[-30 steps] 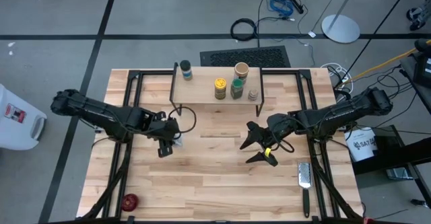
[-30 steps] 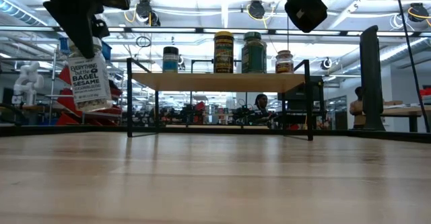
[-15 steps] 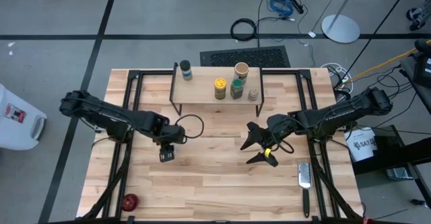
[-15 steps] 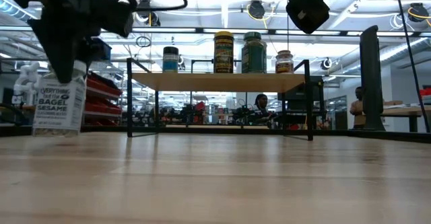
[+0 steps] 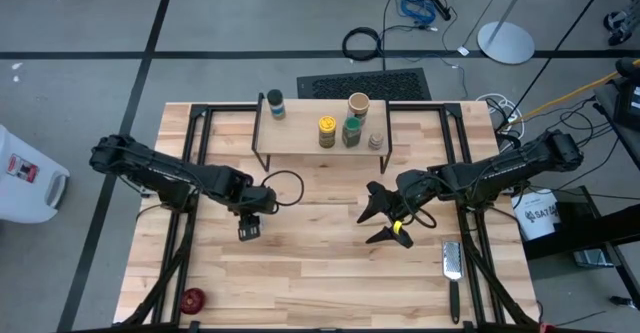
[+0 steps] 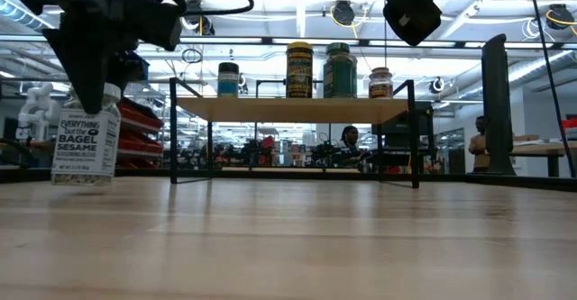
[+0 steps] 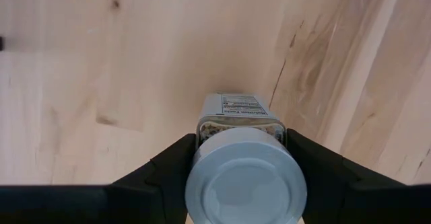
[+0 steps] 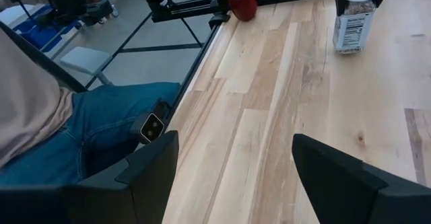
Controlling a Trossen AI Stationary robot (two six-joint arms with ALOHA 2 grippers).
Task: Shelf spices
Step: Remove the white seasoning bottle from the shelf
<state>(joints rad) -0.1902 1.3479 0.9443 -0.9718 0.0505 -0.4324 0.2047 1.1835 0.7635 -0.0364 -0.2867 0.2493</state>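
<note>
A clear spice jar (image 6: 86,147) with a white cap (image 7: 242,177) and a "bagel sesame" label stands upright on the table, left of centre. My left gripper (image 5: 248,225) is shut on it from above. The shelf (image 5: 320,153), a wood plank on black legs, stands at the far middle. Several spice jars stand on it, among them a yellow one (image 5: 327,131), a green-lidded one (image 5: 352,130) and a tan one (image 5: 358,103). My right gripper (image 5: 385,220) hangs open above the table right of centre, with nothing between its fingers. My left gripper pinches the jar's top, just under the white cap (image 7: 237,120), between its two fingers (image 7: 172,173). One finger sits on each side. The fingers come from above, pointing down. The jar stands upright below them, its bottom (image 6: 83,181) on the table top.
A small red round object (image 5: 192,298) lies at the near left corner. A flat metal grater (image 5: 453,263) with a black handle lies near the right edge. A person's leg in jeans (image 8: 101,130) shows beside the table. Bare wood lies between the shelf and the near edge.
My left gripper has come down and a little toward the near edge, tipping from a slant to point straight down. The jar, which hung tilted and clear of the table, now stands upright on the table top. The right arm has kept still.
</note>
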